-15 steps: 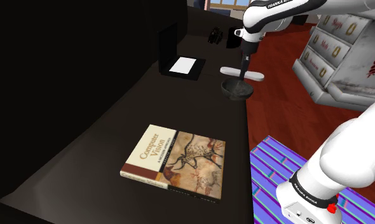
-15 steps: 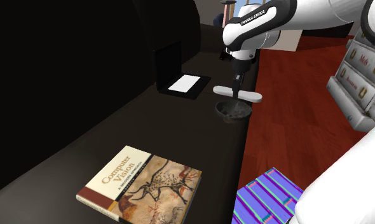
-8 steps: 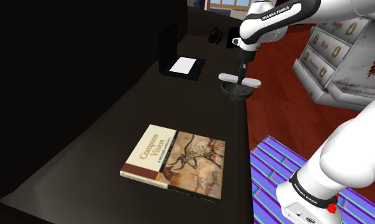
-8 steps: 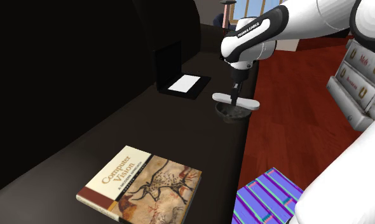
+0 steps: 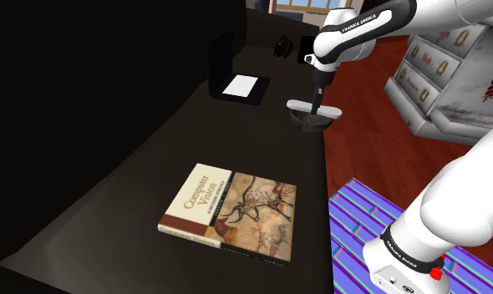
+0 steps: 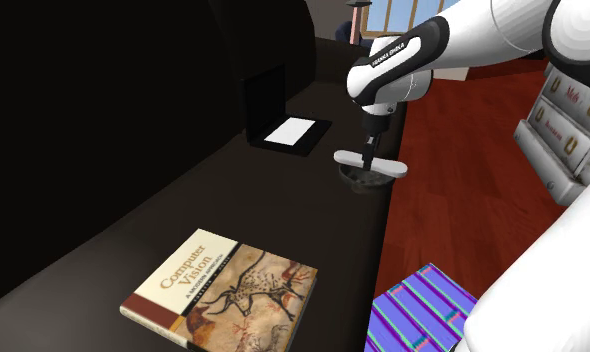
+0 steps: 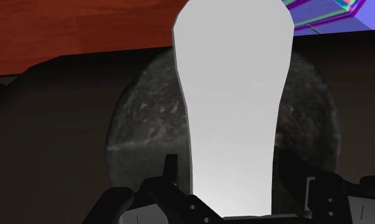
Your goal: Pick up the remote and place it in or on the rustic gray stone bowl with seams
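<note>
The all-black gripper [image 5: 318, 103] hangs straight down over the far end of the dark table [image 5: 136, 175], its fingers closed narrowly on the remote [image 5: 314, 107]. In the wrist view the black fingers [image 7: 170, 179] press in on either side of the remote's narrow middle. The remote is drawn plain white, a long flat slab that widens away from the hand. It lies level, crosswise over the rough gray stone bowl [image 5: 310, 120], both ends poking past the rim. Whether it touches the rim or hangs just above it I cannot tell. From the second exterior view the remote [image 6: 371, 164] covers the bowl [image 6: 365, 181], which sits close to the table edge by the red-brown floor [image 6: 453, 170].

Just beside the bowl, toward the shoulder view's left, a black case [image 5: 236, 79] lies open with a white sheet on it. Well apart, at the near end of the table, lies a Computer Vision book [image 5: 232, 209]. Off the table stand a white chest of drawers [image 5: 441, 71] and a purple striped rug [image 5: 353, 217].
</note>
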You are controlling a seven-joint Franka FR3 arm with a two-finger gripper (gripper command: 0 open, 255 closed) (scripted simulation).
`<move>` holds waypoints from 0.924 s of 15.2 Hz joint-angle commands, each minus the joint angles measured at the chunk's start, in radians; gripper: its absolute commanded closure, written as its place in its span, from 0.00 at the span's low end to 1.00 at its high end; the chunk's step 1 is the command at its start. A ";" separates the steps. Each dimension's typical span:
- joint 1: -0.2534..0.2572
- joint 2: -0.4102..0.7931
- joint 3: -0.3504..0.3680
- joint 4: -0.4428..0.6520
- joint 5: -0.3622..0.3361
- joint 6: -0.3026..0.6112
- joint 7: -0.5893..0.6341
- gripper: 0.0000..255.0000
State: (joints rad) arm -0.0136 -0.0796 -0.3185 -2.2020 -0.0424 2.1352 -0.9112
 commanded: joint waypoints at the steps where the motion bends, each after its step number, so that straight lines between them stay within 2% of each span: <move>1: 0.000 0.000 0.000 0.000 0.000 0.000 0.000 1.00; 2: 0.000 0.000 0.000 0.000 0.000 0.000 0.000 1.00; 3: 0.000 0.000 0.000 0.000 0.000 0.000 0.000 0.00; 8: 0.000 0.000 0.000 0.000 0.000 0.000 0.000 0.00; 12: 0.002 -0.046 0.006 0.083 -0.012 -0.127 0.010 0.00; 14: 0.002 -0.047 0.006 0.082 -0.012 -0.127 0.010 0.00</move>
State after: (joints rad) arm -0.0120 -0.1246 -0.3126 -2.1237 -0.0543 2.0153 -0.9017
